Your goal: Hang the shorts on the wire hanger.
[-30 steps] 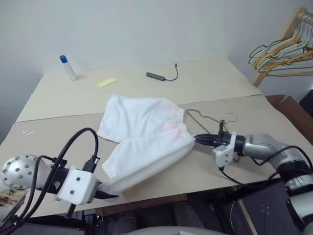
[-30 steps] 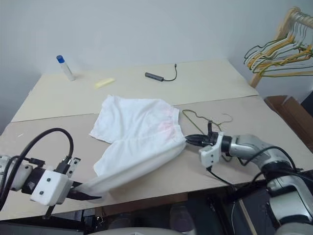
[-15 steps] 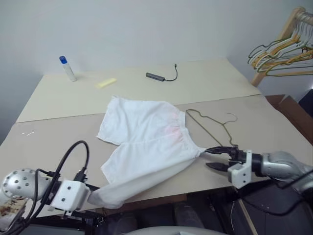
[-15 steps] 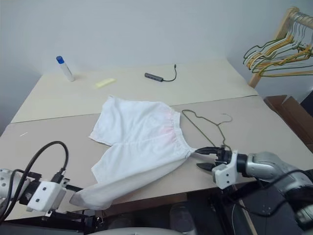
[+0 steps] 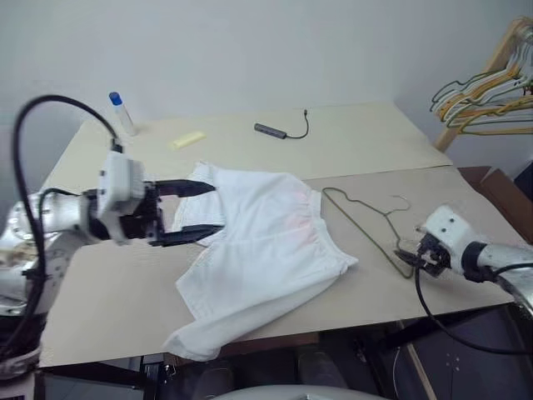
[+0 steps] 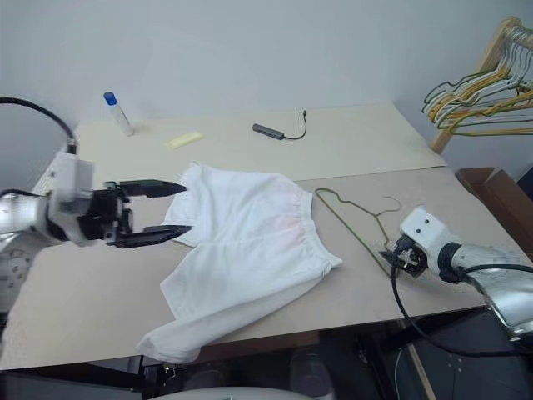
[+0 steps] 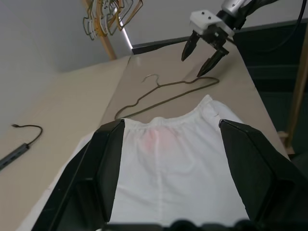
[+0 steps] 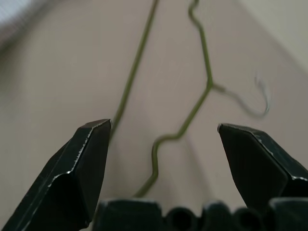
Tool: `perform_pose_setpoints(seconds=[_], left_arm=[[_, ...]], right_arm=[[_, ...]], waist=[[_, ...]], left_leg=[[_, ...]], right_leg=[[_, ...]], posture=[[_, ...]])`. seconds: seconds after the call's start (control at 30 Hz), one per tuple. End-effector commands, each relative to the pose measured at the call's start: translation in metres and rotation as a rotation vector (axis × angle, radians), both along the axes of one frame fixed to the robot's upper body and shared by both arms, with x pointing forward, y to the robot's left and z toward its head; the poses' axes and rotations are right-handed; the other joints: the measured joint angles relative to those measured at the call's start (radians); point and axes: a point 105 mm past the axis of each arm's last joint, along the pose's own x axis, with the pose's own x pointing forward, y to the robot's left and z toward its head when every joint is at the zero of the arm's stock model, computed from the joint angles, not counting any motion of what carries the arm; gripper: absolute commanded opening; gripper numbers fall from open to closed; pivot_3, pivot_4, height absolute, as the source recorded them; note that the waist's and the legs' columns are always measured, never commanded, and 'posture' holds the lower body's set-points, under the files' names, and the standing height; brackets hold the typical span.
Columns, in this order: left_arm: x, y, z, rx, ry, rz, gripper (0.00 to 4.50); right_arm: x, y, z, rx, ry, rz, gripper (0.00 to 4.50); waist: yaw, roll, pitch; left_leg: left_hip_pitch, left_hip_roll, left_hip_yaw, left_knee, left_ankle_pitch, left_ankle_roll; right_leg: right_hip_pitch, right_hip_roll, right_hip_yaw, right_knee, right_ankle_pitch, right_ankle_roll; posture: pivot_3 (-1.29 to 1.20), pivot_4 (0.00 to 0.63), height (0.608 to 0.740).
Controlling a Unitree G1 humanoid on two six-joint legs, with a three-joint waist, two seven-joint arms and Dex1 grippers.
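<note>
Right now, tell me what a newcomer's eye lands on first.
The white shorts sprawl across the table's middle, one leg drooping over its near edge. The left gripper hovers open by their far-left corner. The right gripper stands open at the near end of the wire hanger, which lies flat beside the waistband.

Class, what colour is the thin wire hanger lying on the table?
Olive-green; the thin wire hanger shows best in the right wrist view.

The shorts [image 5: 258, 250] are lying crumpled at the frame's centre on the table [image 5: 358, 150]. The left gripper [image 5: 193, 212] is hovering open at their left edge. The wire hanger [image 5: 366, 225] is lying right of them, with the right gripper [image 5: 408, 258] sitting at its lower end.
</note>
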Motion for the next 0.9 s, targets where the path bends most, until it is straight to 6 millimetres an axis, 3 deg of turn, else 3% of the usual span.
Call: perform_pose_setpoints(seconds=[0.03,0.13,0.33,0.5,0.63,0.67,0.8,0.9], left_arm=[[-0.001,-0.016,0.006,-0.020,0.024,-0.037,3.39],[-0.002,-0.021,0.005,-0.021,0.042,-0.066,3.44],[0.003,-0.021,0.004,-0.018,0.029,-0.051,3.44],[0.009,-0.020,0.005,-0.014,0.011,-0.042,3.44],[0.022,-0.019,0.009,-0.025,-0.025,-0.011,3.44],[0.028,-0.019,0.013,-0.044,-0.029,0.015,3.44],[0.055,-0.021,0.031,-0.133,-0.026,0.115,3.44],[0.071,-0.020,0.042,-0.147,0.005,0.145,3.44]], right_arm=[[0.008,-0.008,-0.007,-0.036,0.077,-0.084,4.14],[0.016,-0.011,-0.019,-0.029,0.118,-0.150,3.56],[0.024,-0.013,-0.019,0.049,0.131,-0.237,1.59],[0.026,-0.016,-0.009,0.003,0.064,-0.246,0.02],[0.037,-0.015,0.022,-0.139,-0.169,-0.161,0.02],[0.043,-0.013,0.038,-0.221,-0.292,-0.107,0.02],[0.051,0.003,0.091,-0.555,-0.681,0.163,0.02],[0.048,0.022,0.109,-0.805,-0.867,0.455,0.02]], waist=[[-0.004,0.000,0.000],[-0.014,0.000,-0.001],[-0.020,-0.001,-0.001],[-0.013,-0.001,-0.001],[-0.007,0.000,0.000],[-0.008,0.000,0.000],[-0.015,0.003,0.001],[-0.031,0.003,0.002]], left_leg=[[0.000,0.000,0.000,0.000,0.000,0.000],[0.001,0.000,0.000,0.001,-0.001,-0.001],[0.000,0.002,-0.001,0.002,-0.001,-0.001],[0.000,0.001,-0.001,0.002,-0.001,-0.001],[-0.001,0.001,-0.001,0.002,-0.001,-0.001],[-0.001,0.001,0.000,0.002,-0.001,-0.001],[-0.002,0.000,0.001,0.002,-0.002,-0.002],[-0.003,0.000,0.001,0.002,-0.002,-0.002]], right_leg=[[0.001,0.000,0.000,0.000,0.000,0.000],[0.002,0.002,0.001,-0.001,-0.003,0.006],[0.002,0.004,0.001,-0.002,0.000,0.001],[0.002,0.003,0.001,-0.002,0.000,0.002],[0.000,0.003,0.000,-0.002,-0.002,0.005],[0.000,0.003,0.001,-0.002,-0.003,0.006],[-0.001,0.002,0.002,-0.002,-0.004,0.010],[-0.003,0.002,0.002,-0.002,-0.004,0.010]], posture=[[-0.19,0.000,0.740],[-0.18,0.000,0.740],[-0.18,0.000,0.740],[-0.19,0.000,0.740],[-0.20,0.000,0.740],[-0.21,0.000,0.740],[-0.23,0.000,0.740],[-0.24,0.000,0.740]])
